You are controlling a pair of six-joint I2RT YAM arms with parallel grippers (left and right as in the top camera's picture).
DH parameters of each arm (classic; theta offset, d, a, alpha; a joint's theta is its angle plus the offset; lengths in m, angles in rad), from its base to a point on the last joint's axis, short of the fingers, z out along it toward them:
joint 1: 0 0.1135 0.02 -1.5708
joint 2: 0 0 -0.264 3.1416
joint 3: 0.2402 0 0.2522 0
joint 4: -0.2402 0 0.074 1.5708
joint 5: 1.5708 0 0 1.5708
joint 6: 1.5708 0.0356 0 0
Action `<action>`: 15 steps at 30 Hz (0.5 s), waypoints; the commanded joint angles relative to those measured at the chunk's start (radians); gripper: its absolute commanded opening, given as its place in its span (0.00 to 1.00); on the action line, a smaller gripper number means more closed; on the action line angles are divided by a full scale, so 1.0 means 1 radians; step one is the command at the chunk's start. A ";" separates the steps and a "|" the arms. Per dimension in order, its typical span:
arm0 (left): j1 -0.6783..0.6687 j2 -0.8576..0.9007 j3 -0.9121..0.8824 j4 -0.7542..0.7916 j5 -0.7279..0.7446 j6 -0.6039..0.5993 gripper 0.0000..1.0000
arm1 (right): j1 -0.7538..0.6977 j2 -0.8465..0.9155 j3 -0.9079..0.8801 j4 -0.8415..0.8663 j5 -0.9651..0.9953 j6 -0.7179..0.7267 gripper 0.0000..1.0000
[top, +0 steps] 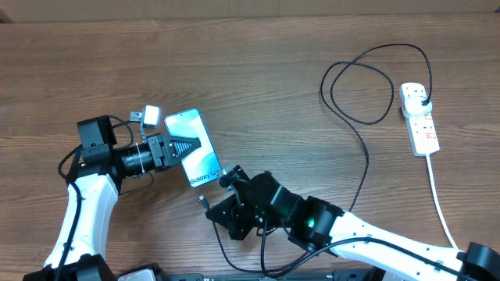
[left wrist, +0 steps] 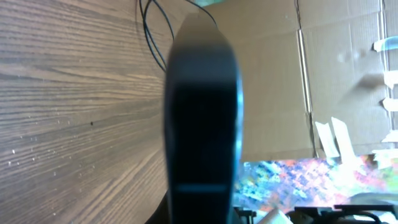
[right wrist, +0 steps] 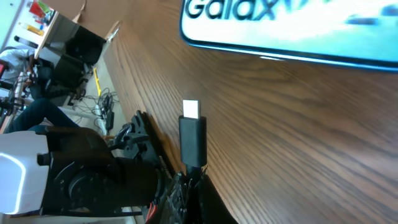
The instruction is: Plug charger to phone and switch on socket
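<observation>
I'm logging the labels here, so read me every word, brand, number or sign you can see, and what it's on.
"Galax", the rest cut off by the frame edge: on the phone screen.
Red marks on the socket: too small to read.
Nothing else is legible.

Overhead top-down, right wrist close beside phone (top: 186, 123)

Wood-grain table (top: 234, 47) is filling my overhead view. Cardboard panel (left wrist: 273, 74) is standing upper right in my left wrist view; colourful sheet (left wrist: 292, 180) is showing below it.
</observation>
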 commanded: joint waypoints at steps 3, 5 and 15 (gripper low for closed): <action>0.005 -0.026 0.002 0.014 0.010 -0.158 0.04 | -0.027 -0.047 0.003 -0.023 -0.027 -0.042 0.04; 0.005 -0.026 0.002 0.012 -0.002 -0.175 0.04 | -0.027 -0.047 0.003 -0.029 -0.027 -0.042 0.04; 0.005 -0.026 0.002 0.008 -0.053 -0.174 0.04 | -0.027 -0.047 0.003 -0.078 -0.027 -0.042 0.04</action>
